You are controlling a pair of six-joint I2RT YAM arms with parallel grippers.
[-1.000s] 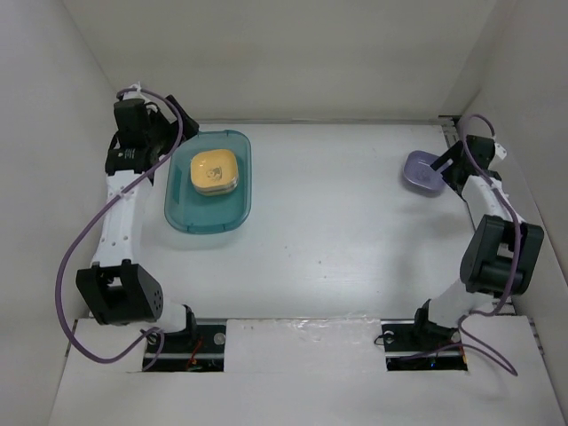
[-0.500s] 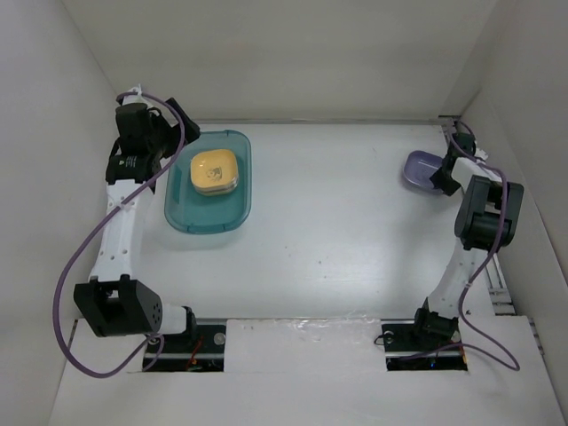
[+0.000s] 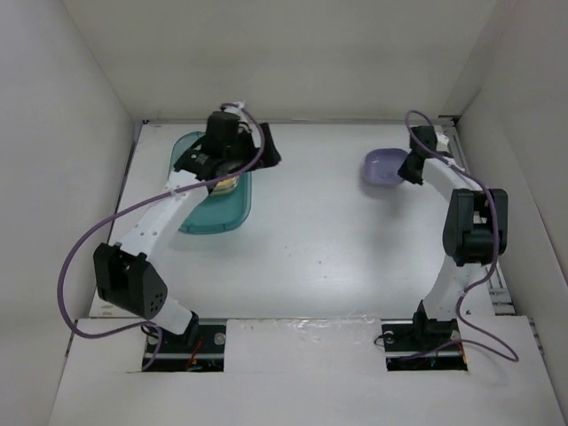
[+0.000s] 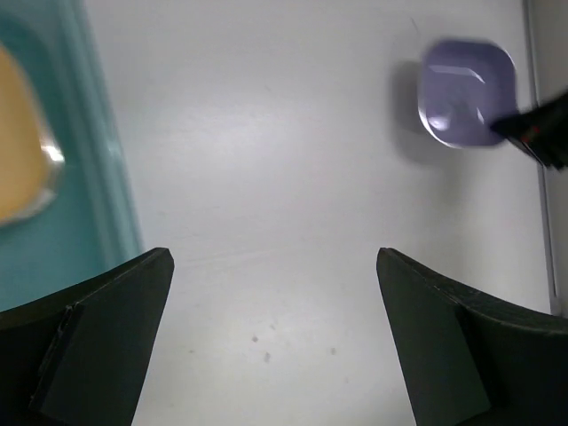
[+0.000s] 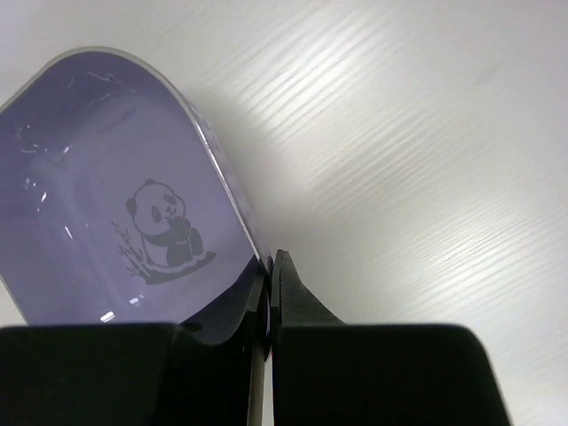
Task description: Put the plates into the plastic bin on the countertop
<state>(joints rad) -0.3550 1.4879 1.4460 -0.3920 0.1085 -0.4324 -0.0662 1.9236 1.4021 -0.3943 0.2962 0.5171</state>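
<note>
Far side of counter [image 3: 337, 231] | right arm [image 3: 439, 175] jaws, newly clamped on lavender plate [image 5: 115, 195] rim, have carried it leftward | left arm [image 3: 169, 209] jaws spread, swung over teal bin [image 3: 209, 215] holding yellow-orange plate [image 4: 18, 151] | delivery likely beginning.

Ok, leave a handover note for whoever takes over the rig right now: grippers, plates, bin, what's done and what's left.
Left gripper: open, empty, above the countertop at the right edge of the plastic bin.
Right gripper: shut on the rim of the lavender plate, far right of the countertop.
Done: a yellow-orange plate lies in the bin; whether others lie under it I cannot tell.
Left: carry the lavender plate to the bin and release it. I see no other plate outside the bin.
</note>
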